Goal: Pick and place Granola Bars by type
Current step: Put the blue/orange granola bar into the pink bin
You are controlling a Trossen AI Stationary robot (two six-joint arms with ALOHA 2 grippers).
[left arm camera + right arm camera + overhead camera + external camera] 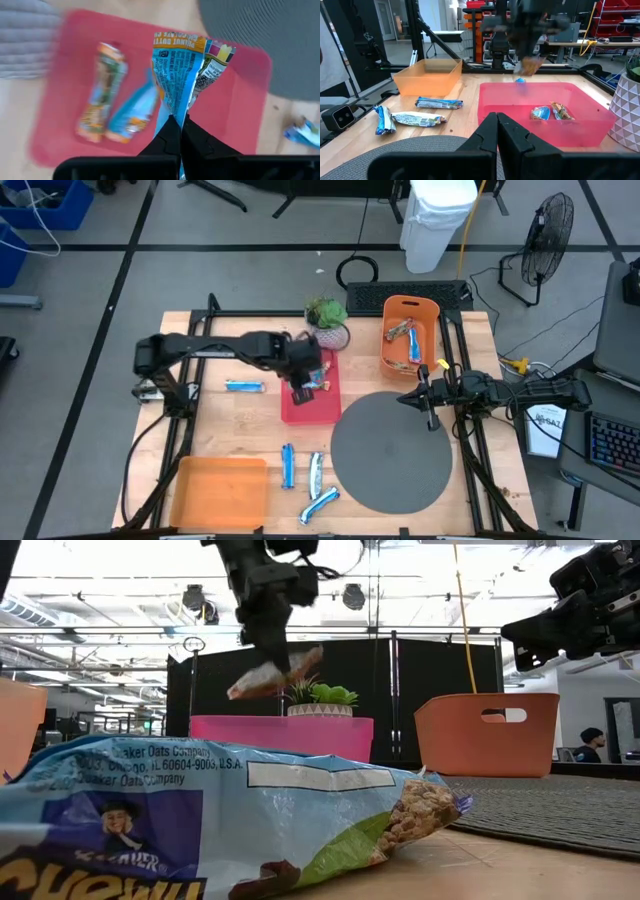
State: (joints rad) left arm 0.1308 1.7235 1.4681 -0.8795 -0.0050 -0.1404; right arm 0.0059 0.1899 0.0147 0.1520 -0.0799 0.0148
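- Sorting is partly done: two Granola Bars (115, 102) lie in the red tray (240, 95), three in the orange basket (432, 308).
- Left gripper (179, 127) pinches another bar (182, 70) above that tray.
- Right gripper (430, 412), fingers pressed together, waits over the grey mat (390, 470); four loose bars (288, 465) are left.

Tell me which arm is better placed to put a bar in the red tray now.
The left. Its hand is shut on a bar right above the red tray. The right hand is shut with nothing in it, over the grey mat.

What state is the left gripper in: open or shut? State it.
Shut on a granola bar: the left gripper pinches its wrapper above the red tray.
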